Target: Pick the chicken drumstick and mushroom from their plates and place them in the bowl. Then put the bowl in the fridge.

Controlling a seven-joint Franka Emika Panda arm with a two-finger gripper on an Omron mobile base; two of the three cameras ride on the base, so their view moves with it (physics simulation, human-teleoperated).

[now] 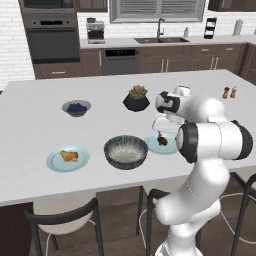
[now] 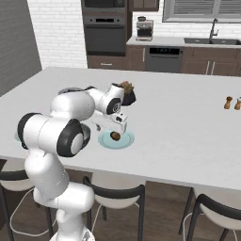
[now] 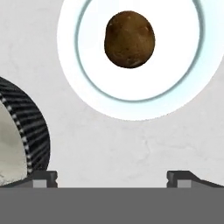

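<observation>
oven (image 1: 52, 37): upper left of the left base view, control strip blurred, no characters legible
dishwasher (image 1: 120, 61): top centre, front panel dark, nothing legible
coffee machine (image 2: 144, 28): top centre of the right base view, no brand legible
shakers (image 1: 229, 92): right side of the island, no labels legible
overall: no readable text, numbers or signs

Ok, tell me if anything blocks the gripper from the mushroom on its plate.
Nothing visible does. The open gripper hangs above the counter, and the mushroom lies alone on its plate. The bowl sits off to one side, clear of the path.
</observation>
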